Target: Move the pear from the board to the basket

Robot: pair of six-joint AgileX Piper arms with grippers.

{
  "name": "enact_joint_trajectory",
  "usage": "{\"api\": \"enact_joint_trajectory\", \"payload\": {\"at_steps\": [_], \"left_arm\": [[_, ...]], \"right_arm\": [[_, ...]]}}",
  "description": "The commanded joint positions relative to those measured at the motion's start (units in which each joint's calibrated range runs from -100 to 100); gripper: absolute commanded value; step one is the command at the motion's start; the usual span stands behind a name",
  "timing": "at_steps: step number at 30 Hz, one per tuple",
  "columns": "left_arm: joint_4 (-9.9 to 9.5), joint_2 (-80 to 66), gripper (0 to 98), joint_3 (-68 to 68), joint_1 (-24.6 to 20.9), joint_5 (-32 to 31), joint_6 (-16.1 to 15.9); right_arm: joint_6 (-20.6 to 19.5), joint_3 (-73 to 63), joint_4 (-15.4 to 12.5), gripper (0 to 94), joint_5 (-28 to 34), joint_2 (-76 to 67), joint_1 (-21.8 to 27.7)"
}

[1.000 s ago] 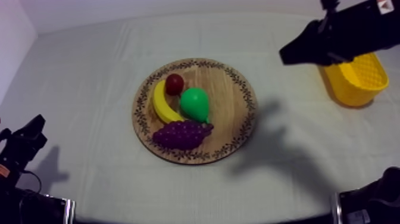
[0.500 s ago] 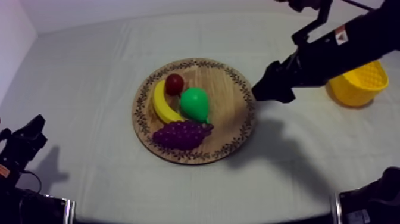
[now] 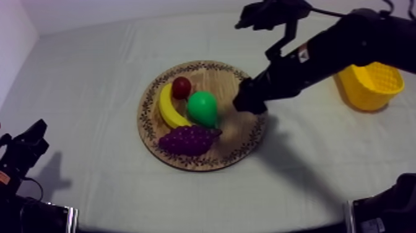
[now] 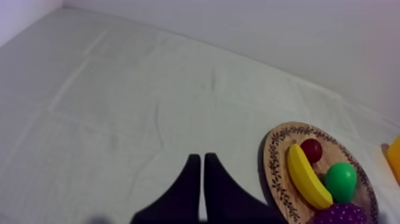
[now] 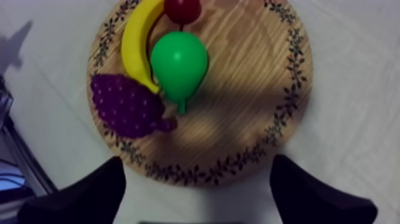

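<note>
Pear (image 3: 202,107) at the middle of the wooden board (image 3: 242,141) — right gripper (image 3: 246,101) over the board's right edge, fingers wide apart, empty.

Left gripper (image 4: 199,179) rests at the table's near left edge, fingers together. Grapes (image 3: 186,139) lie at the board's near edge, just beside the pear, with the banana (image 3: 166,108) close on its left. A loose closing could snag either neighbour — or squirt the smooth pear sideways. Yellow basket (image 3: 371,87) stands at the far right edge.

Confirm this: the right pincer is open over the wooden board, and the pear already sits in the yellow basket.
Wrong on the pear: it lies on the wooden board beside the banana, not in the yellow basket, as the top view shows. The right pincer is indeed open over the board.
</note>
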Motion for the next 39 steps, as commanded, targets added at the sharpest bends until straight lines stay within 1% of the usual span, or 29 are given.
{"api": "enact_joint_trajectory", "payload": {"at_steps": [1,5,13,18,23,30,33,39], "left_arm": [[-0.02,0.0,0.1,0.0,0.0,0.0,0.0],[-0.02,0.0,0.1,0.0,0.0,0.0,0.0],[-0.02,0.0,0.1,0.0,0.0,0.0,0.0],[-0.02,0.0,0.1,0.0,0.0,0.0,0.0],[-0.02,0.0,0.1,0.0,0.0,0.0,0.0],[-0.02,0.0,0.1,0.0,0.0,0.0,0.0],[-0.02,0.0,0.1,0.0,0.0,0.0,0.0],[-0.02,0.0,0.1,0.0,0.0,0.0,0.0]], "right_arm": [[-1.5,-1.3,1.0,86.3,-2.7,4.0,-0.4],[-2.8,-4.3,2.0,85.9,-5.9,8.8,-1.3],[-5.8,-11.0,4.7,87.2,-9.8,18.2,-3.5],[-7.7,-14.8,5.8,87.9,-11.5,23.1,-4.1],[-8.6,-17.5,6.6,86.5,-12.9,27.0,-4.2],[-8.7,-19.0,7.2,79.9,-14.7,30.4,-3.6],[-8.4,-19.4,7.2,78.8,-15.1,31.3,-3.3],[-6.8,-19.2,6.3,78.2,-16.0,32.1,-3.2]]}}
